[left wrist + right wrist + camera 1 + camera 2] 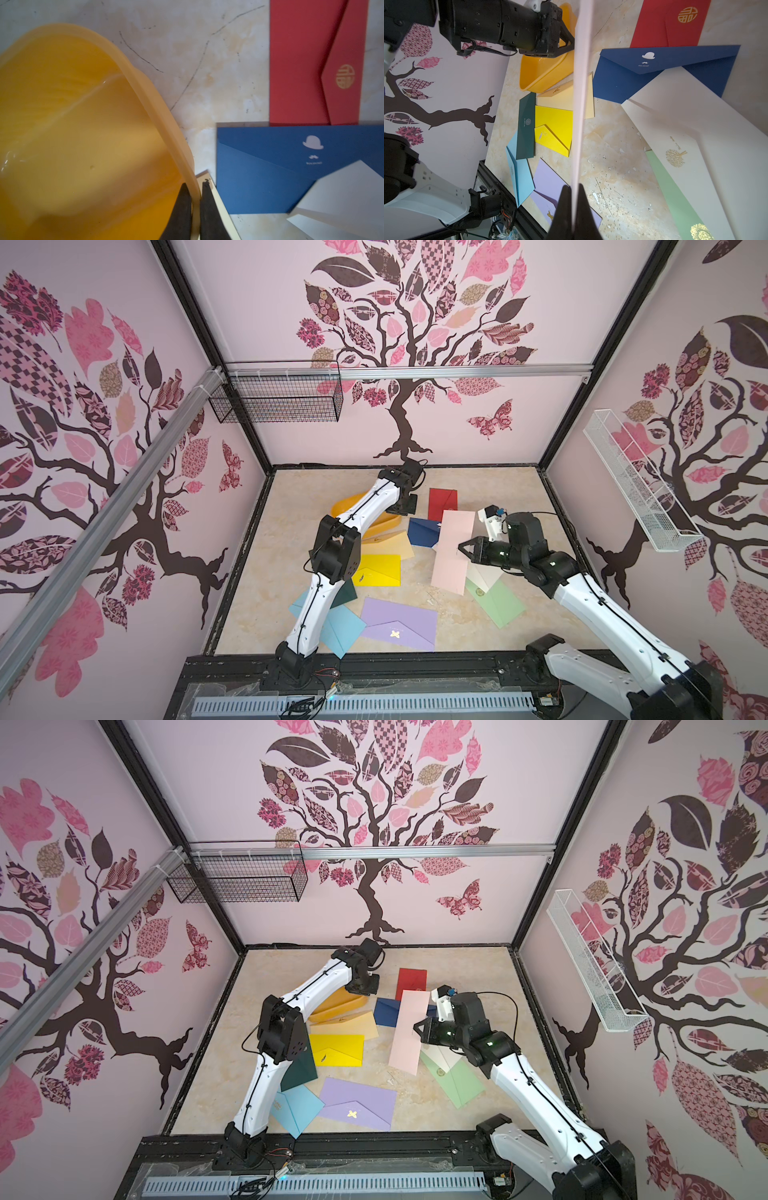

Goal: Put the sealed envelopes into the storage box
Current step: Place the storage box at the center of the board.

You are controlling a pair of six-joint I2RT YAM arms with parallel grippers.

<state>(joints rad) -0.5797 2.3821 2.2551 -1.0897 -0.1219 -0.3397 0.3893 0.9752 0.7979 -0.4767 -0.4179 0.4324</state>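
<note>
Forward, left hand (196, 188) pinches storage box (83, 124); right hand (462, 548), seemingly raised, clamps pink envelope (452, 572).

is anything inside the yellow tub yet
No envelope shows in the storage box: the left wrist view sees only bare yellow floor. The left arm covers much of it in both top views.

We see our right gripper (460, 548) clamped on a long pale pink paper envelope (451, 572). Our white left arm (374, 506) crosses the shallow yellow-orange plastic tub (345, 506). A flat red paper envelope (442, 502) and a lilac envelope (399, 622) lie on the beige tabletop (490, 489).
</note>
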